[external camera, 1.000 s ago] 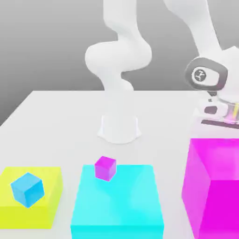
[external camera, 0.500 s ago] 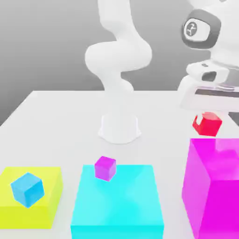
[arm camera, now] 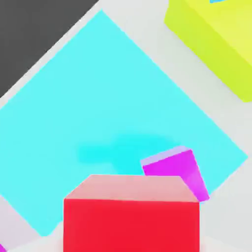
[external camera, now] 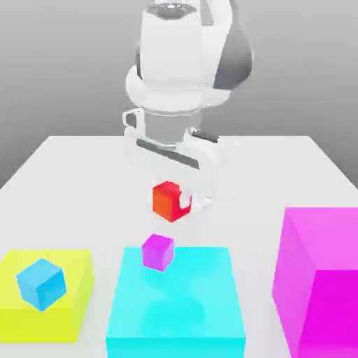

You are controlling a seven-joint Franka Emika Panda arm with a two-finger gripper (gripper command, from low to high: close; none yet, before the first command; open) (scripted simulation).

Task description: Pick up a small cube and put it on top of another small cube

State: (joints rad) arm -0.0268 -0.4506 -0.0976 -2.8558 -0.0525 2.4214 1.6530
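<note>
The gripper (external camera: 172, 201) is clamped on the small red-orange cube (external camera: 168, 201), lifted just above the small magenta cube (external camera: 157, 252) on the cyan block (external camera: 196, 301). Pickup looks done; lowering, aligning and release are left.

Three little cubes here: one small red-orange cube (external camera: 170, 201), one small magenta cube (external camera: 157, 252), one small blue cube (external camera: 40, 283). Three big blocks too: a yellow block (external camera: 70, 308), a cyan block (external camera: 196, 308), a huge magenta block (external camera: 321, 280). Six total.
</note>
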